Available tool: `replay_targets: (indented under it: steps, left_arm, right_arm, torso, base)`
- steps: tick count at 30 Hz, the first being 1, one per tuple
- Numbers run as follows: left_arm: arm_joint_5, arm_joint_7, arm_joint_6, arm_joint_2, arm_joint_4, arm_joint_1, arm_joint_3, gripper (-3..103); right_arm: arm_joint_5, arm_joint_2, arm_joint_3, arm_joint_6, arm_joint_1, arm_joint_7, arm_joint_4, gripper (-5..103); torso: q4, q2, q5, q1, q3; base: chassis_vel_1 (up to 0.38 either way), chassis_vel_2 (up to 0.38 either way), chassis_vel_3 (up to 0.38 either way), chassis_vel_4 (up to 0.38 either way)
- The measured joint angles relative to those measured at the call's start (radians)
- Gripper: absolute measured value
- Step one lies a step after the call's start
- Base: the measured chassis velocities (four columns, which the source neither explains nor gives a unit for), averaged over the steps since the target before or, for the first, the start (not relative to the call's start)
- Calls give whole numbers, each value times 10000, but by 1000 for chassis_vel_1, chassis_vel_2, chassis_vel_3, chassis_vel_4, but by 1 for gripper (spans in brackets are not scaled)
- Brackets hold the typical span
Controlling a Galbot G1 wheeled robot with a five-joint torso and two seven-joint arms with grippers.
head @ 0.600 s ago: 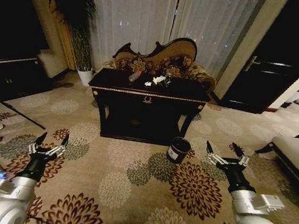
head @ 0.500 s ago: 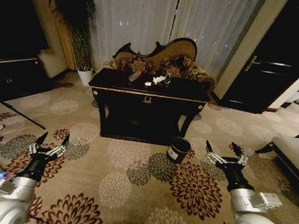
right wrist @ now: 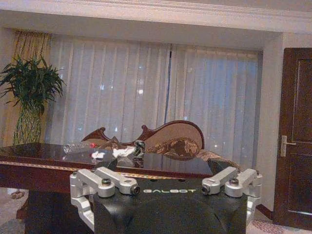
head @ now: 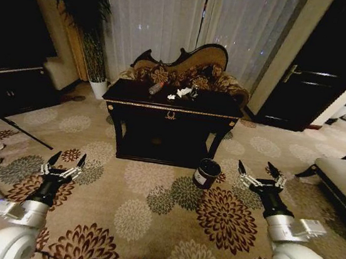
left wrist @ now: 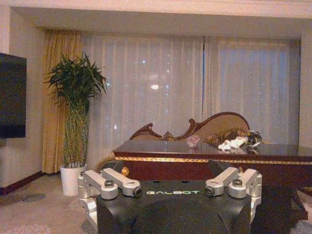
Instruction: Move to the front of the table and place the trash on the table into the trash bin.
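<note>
- A formal living room in a home.
- Ornate floral sofa point(head: 186, 71) before sheer floor-length curtains point(head: 174, 16).
- Flower-patterned carpet point(head: 150, 209), tall potted plant point(head: 86, 11), dark wooden door point(head: 320, 65).

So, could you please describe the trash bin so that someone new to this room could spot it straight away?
Start at the dark console table in front of the ornate sofa. On the flowered carpet by the table's front right leg stands the trash bin, a small dark cylinder. A white label on its side sets it apart; nothing else stands on the carpet beside it.
</note>
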Motion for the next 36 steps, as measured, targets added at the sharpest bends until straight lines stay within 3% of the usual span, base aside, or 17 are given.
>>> replay_targets:
  steps: [8, 17, 36]
  left_arm:
    - [-19, -100, 131, 236, 25, -362, 173, 96]
    - [268, -14, -4, -120, -140, 66, 287, 96]
    - [220, 18, -36, -233, -281, 166, 184, 96]
  right_arm:
    - [-138, 197, -11, 87, -188, -51, 104, 100]
    - [-349, 343, -178, 237, -265, -202, 46, 100]
    - [-380, 423, -225, 364, -319, -246, 10, 100]
  torso:
    - [-3, -1, 1, 0, 0]
    - [-2, -1, 0, -1, 0]
    - [-3, -3, 0, 0, 0]
  base:
    - [0, 0, 0, 0]
    - [0, 0, 0, 0]
    - [-11, 11, 11, -11]
